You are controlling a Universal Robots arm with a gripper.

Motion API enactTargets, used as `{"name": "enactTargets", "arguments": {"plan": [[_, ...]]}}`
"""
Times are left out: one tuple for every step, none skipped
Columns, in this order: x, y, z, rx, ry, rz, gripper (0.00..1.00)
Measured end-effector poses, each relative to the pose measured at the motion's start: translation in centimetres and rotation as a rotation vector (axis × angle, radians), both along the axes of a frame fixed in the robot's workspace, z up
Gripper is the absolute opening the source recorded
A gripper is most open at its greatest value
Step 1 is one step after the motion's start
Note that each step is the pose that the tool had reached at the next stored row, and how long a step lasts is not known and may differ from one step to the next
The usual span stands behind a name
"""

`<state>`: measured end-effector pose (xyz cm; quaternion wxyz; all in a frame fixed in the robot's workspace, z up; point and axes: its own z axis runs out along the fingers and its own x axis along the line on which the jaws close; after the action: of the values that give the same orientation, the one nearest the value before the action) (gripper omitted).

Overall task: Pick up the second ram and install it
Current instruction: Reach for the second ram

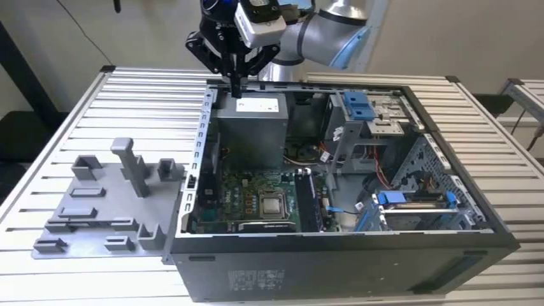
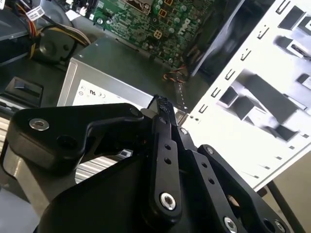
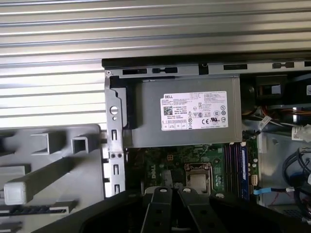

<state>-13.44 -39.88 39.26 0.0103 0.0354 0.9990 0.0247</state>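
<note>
Exterior view: high, looking obliquely down into computer case (image 1: 340, 268). Both wrist views: near, above power supply (image 3: 189, 119) (image 2: 116, 63), shared.

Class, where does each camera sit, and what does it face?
Exterior view: off-arm, looking down into the open black computer case; grey arm, black tool show.
First wrist view: at the wrist, facing the grey metal power supply box; tool links show.
Second wrist view: at the wrist, looking along the tool.
All share the power supply box.
</note>
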Motion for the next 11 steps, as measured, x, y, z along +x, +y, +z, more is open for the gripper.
{"name": "enactTargets", "arguments": {"plan": [[-0.13,0.0,0.0,0.0,0.0,0.0,0.11],[-0.29,0.0,0.0,0.0,0.0,0.0,0.11],[-0.48,0.0,-0.01,0.0001,0.0,0.0,0.11],[-0.69,0.0,0.0,0.0,0.0,0.0,0.11],[-0.91,0.0,0.0,0.0,0.0,0.0,0.11],[-1.15,0.0,0.0,0.0001,0.0,0.0,0.11],[-1.41,0.0,0.0,0.0001,0.0,0.0,0.11],[-1.66,0.0,0.0,0.0,0.0,0.0,0.11],[-1.89,0.0,0.0,0.0001,0.0,0.0,0.11],[-2.13,0.0,0.0,0.0,0.0,0.0,0.11],[-2.34,0.0,0.0,0.0,0.0,0.0,0.11]]}}
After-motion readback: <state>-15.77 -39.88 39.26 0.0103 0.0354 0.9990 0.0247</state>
